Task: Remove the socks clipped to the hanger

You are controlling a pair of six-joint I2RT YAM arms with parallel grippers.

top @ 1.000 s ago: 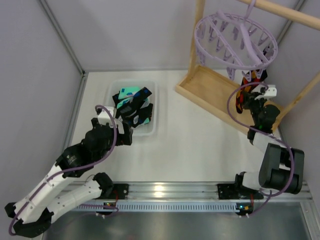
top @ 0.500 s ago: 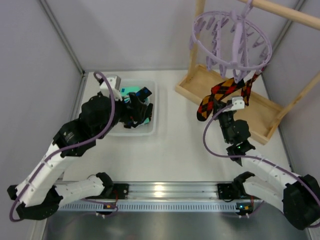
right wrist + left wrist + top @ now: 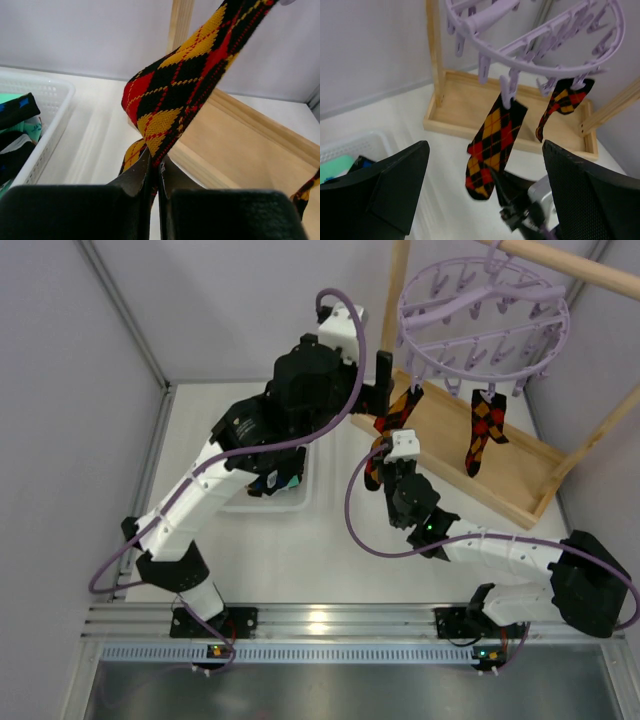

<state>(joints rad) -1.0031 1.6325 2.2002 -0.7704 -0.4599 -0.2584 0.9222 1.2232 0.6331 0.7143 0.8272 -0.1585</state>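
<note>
White basket (image 3: 47,132) holds teal and dark socks (image 3: 16,114). Right claw (image 3: 154,167) pinches a clipped diamond sock (image 3: 175,100); left claw (image 3: 485,146) wide.

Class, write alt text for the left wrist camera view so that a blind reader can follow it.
A near argyle sock and a far argyle sock hang clipped to the lavender hanger above a wooden tray frame. The left gripper, wide open, frames the near argyle sock, whose lower end the right gripper pinches from below.
</note>
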